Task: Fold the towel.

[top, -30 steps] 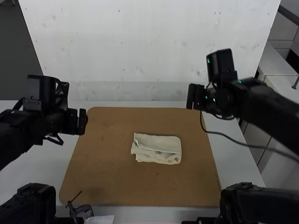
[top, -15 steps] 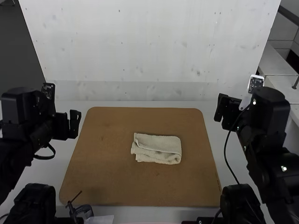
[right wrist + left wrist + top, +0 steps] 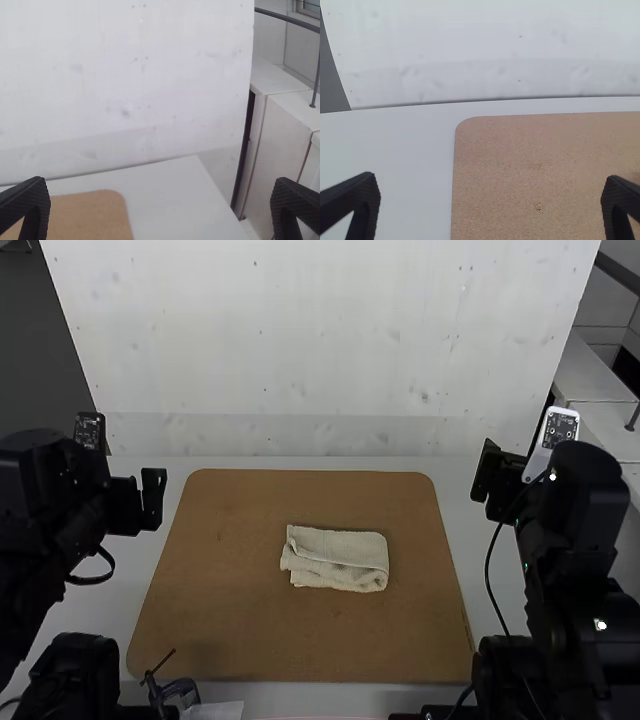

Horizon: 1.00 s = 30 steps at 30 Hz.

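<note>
Folded towel (image 3: 336, 560) on the brown board (image 3: 220, 610), as I see it from my remote station. The towel lies flat in a compact, roughly rectangular bundle, a little to the right of the board's centre, with its longer sides running roughly across the board. Its folded layers show as stacked edges along the side nearer the high camera, and the left end is slightly uneven (a corner of the lower layer appears to stick out there). The board itself rests on the white worktop (image 3: 130, 590).

My left tool (image 3: 141, 502) is held above the worktop, off the left side of the board and well apart from the towel. In its wrist view, the two black, tapered fingers of the left tool (image 3: 492, 200) stand wide apart with nothing between them; a rounded corner of the board lies beyond.

My right tool (image 3: 490, 480) is placed off the right side of the board, toward its far corner, likewise well apart from the towel. Its wrist view shows the fingers of the right tool (image 3: 160, 200) widely separated and holding nothing. A black cable (image 3: 488, 570) loops down beside the right arm, to the right of the board.
</note>
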Motion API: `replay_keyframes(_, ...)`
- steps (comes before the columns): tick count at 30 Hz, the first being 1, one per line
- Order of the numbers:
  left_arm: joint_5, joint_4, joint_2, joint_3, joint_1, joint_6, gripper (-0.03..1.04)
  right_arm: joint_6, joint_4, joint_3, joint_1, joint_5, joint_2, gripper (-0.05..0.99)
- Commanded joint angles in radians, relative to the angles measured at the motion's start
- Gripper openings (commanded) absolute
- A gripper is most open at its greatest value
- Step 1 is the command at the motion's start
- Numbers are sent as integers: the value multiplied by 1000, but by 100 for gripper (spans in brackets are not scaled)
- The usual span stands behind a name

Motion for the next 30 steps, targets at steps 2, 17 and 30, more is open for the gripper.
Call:
replay_keyframes(2, -27, -2, -38, 5, 20, -50, 99, -36, 13, -21, -10, 8, -28, 96)
replay_keyframes(17, -58, -137, -70, 74, 86, -145, 99, -68, 48, -82, -27, 22, -54, 96)
replay_keyframes(30, -39, -384, -174, 41, 112, 22, 99, -67, -187, -21, -31, 15, -45, 96)
